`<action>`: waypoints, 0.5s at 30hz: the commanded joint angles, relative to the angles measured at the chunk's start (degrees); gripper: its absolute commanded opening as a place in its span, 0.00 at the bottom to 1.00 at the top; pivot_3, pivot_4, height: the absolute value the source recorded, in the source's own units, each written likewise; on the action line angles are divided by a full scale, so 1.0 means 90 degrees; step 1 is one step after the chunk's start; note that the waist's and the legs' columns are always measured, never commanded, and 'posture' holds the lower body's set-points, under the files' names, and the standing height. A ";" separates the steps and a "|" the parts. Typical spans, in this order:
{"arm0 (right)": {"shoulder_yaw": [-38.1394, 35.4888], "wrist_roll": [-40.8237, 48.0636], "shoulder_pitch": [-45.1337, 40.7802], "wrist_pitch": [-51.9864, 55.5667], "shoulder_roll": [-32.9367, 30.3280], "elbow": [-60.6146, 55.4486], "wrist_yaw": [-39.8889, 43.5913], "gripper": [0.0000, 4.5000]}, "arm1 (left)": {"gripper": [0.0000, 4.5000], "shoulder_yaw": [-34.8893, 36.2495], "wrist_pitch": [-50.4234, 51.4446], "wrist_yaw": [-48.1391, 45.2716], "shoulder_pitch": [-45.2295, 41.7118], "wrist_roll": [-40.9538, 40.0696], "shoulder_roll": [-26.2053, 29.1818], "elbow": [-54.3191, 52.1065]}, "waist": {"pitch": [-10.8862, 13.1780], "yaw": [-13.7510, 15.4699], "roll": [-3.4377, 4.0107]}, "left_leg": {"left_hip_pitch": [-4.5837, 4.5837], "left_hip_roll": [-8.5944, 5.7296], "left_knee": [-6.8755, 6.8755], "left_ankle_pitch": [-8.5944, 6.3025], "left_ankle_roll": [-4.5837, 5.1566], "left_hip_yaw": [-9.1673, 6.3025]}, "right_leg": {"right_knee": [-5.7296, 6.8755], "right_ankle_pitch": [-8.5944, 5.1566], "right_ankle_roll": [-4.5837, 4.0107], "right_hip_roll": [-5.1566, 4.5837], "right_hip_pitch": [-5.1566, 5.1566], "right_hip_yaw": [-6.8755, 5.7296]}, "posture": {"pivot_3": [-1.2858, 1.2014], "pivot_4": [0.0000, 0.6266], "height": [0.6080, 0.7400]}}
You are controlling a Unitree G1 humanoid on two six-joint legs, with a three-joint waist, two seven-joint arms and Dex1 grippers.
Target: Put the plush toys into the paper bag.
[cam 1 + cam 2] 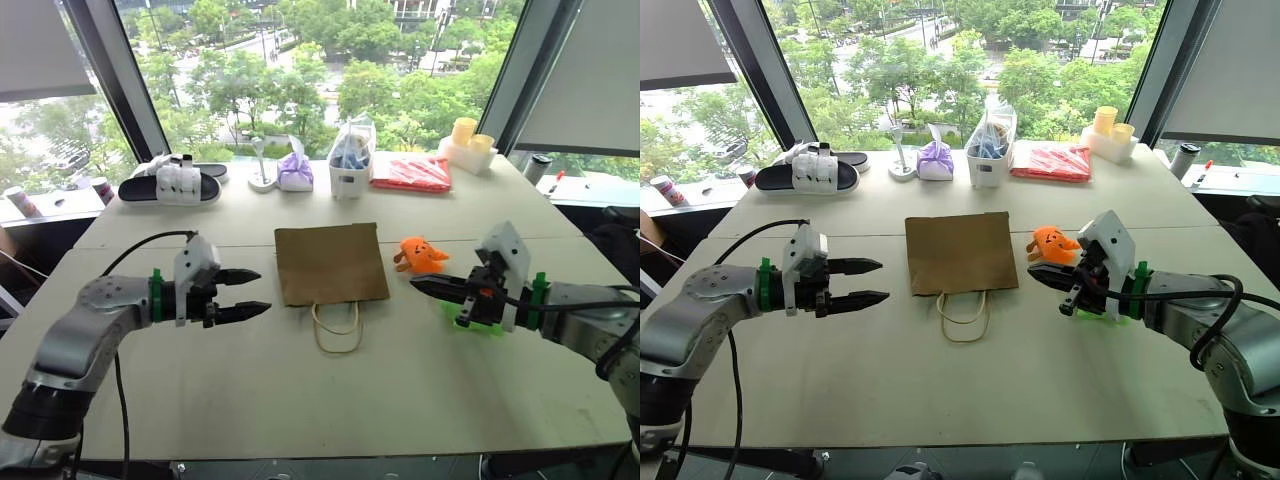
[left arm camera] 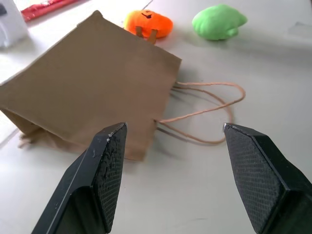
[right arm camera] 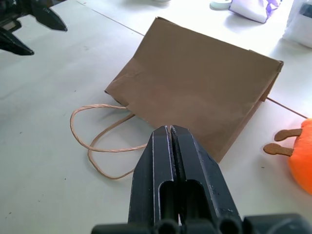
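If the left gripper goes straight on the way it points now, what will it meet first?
Most likely the paper bag, near its mouth and string handles. The left gripper is open and aims there, though depth is unclear.

Brown paper bag [image 1: 331, 263] lies flat, handles toward the robot — orange plush [image 1: 420, 255] and green plush [image 2: 218, 22] beside it.

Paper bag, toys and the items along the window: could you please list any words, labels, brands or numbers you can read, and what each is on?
No readable text anywhere.
Paper bag: plain brown, no print.
Orange plush toy: only dark face marks, no lettering.
Green plush toy: plain.
White container and red packet: any print is too small to read.
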 commanded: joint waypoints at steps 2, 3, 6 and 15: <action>0.0033 0.0005 0.0240 -0.0094 0.0096 -0.0459 -0.0170 0.00 | 0.71 -0.0670 -0.2097 -0.0760 -0.0311 0.1020 -0.0222 0.0895 | 0.0000 -0.0006 0.0000 | -0.0001 0.0000 -0.0001 0.0000 0.0000 -0.0001 | -0.0001 0.0000 0.0000 0.0000 -0.0002 0.0000 | 0.52 0.24 1.00; 0.0002 0.0024 0.0295 -0.0071 0.0123 -0.0510 -0.0230 0.00 | 0.71 -0.0781 -0.2400 -0.0912 -0.0398 0.1140 -0.0272 0.1075 | 0.0001 -0.0006 -0.0001 | -0.0001 0.0000 -0.0003 -0.0001 0.0001 -0.0003 | -0.0001 0.0000 0.0000 -0.0001 -0.0004 0.0001 | 0.52 0.24 1.00; -0.0030 -0.0125 0.0575 -0.0181 0.0139 -0.0570 -0.0357 0.00 | 0.71 -0.1148 -0.3332 -0.1183 -0.0852 0.1569 -0.0590 0.1856 | 0.0001 0.0010 -0.0003 | -0.0007 -0.0001 -0.0001 0.0000 0.0001 -0.0006 | -0.0001 0.0001 0.0000 -0.0001 -0.0009 0.0001 | 0.52 0.24 1.00; -0.0444 0.0009 0.1140 -0.0064 0.0294 -0.1044 -0.0913 0.00 | 0.71 -0.1552 -0.4546 -0.1535 -0.2164 0.2017 -0.1828 0.4260 | 0.0002 -0.0024 -0.0005 | -0.0005 -0.0006 0.0005 0.0000 0.0002 -0.0004 | 0.0004 0.0003 0.0003 0.0004 -0.0007 0.0000 | 0.52 0.24 1.00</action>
